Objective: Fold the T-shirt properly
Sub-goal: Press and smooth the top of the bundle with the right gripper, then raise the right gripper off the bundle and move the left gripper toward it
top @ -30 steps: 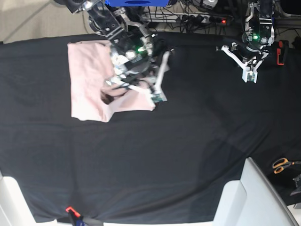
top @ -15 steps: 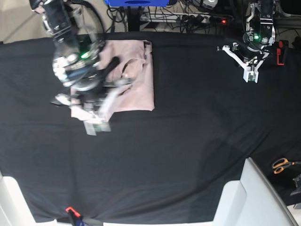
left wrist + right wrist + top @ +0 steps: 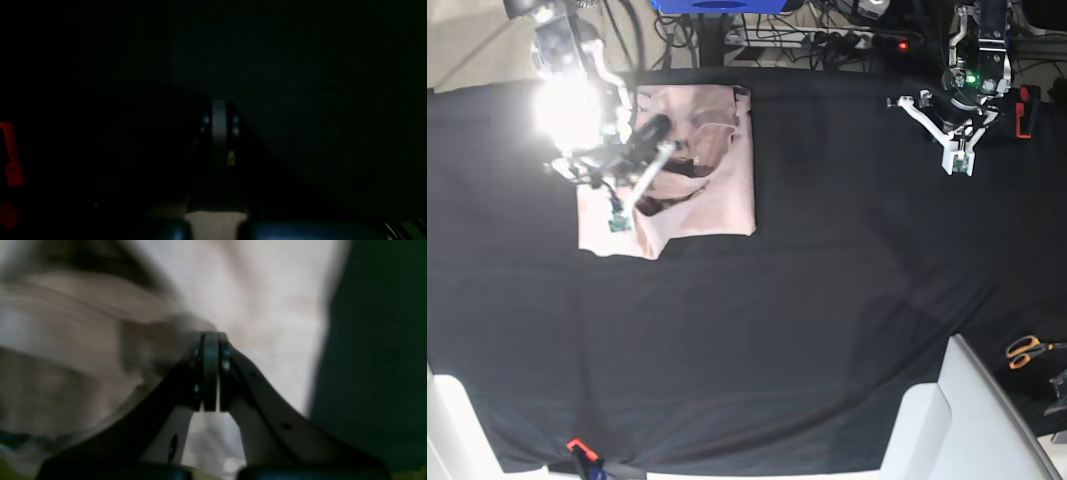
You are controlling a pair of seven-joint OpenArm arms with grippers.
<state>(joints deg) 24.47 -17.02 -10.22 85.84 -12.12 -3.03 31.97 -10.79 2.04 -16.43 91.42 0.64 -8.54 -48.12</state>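
The pale pink T-shirt (image 3: 712,190) lies folded into a rough rectangle on the black cloth at the back left, rumpled around its middle. My right gripper (image 3: 617,222) hangs over the shirt's left part, beside a bright glare on the arm. In the right wrist view the right gripper (image 3: 210,340) is shut, pads together, with blurred T-shirt (image 3: 267,306) fabric below and nothing seen between the pads. My left gripper (image 3: 957,158) is shut above bare black cloth at the back right. The left wrist view is very dark, with the left gripper (image 3: 219,113) closed.
A black cloth (image 3: 807,320) covers the whole table. Orange-handled scissors (image 3: 1027,350) and a white box (image 3: 967,420) sit at the front right. A red clamp (image 3: 577,445) grips the front edge. Cables and a power strip (image 3: 857,40) run behind the table.
My right arm has swung from the shirt's right side to its left side, and its jaws have gone from partly open to shut. The left arm has not moved.
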